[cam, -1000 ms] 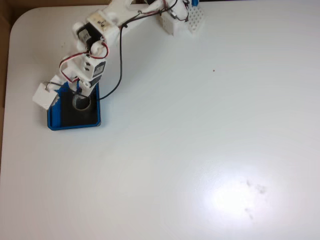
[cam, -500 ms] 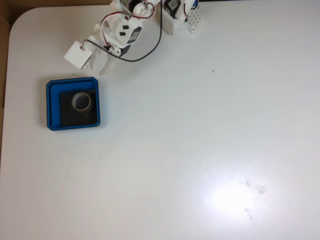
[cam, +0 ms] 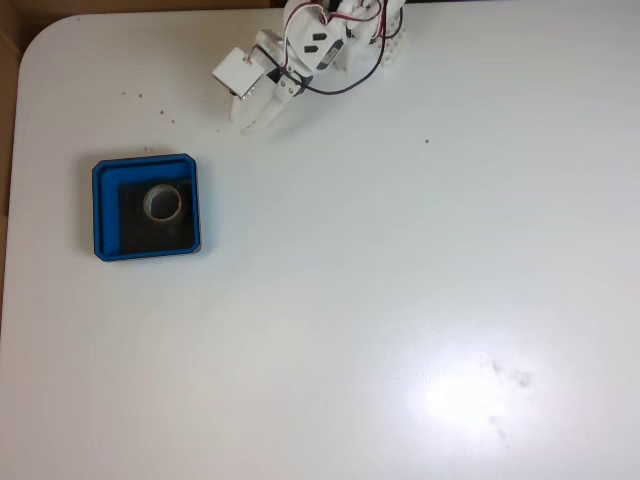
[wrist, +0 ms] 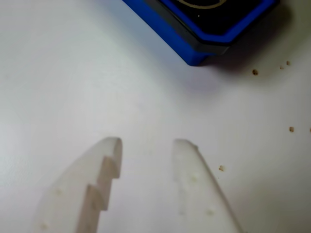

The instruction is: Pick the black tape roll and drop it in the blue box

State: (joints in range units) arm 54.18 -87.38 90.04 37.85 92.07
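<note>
At the bottom of the wrist view the white gripper (wrist: 146, 143) stands parted, nothing between its fingers, over the white table (wrist: 73, 73). Beyond, brown crumbs (wrist: 255, 72) lie beside the blue box (wrist: 194, 53). No writing is legible. In the fixed view's left-centre, the black tape roll (cam: 163, 202) lies inside the box.

I'm looking down on a white table (cam: 400, 280) with a smooth, slightly glossy top and a rounded corner at the upper left of the fixed view. A bright patch of glare (cam: 470, 395) sits toward the lower right, with faint smudges beside it. Brown floor (cam: 8, 120) shows past the left edge. Small brown crumbs (wrist: 255, 72) dot the surface in the wrist view.
</note>
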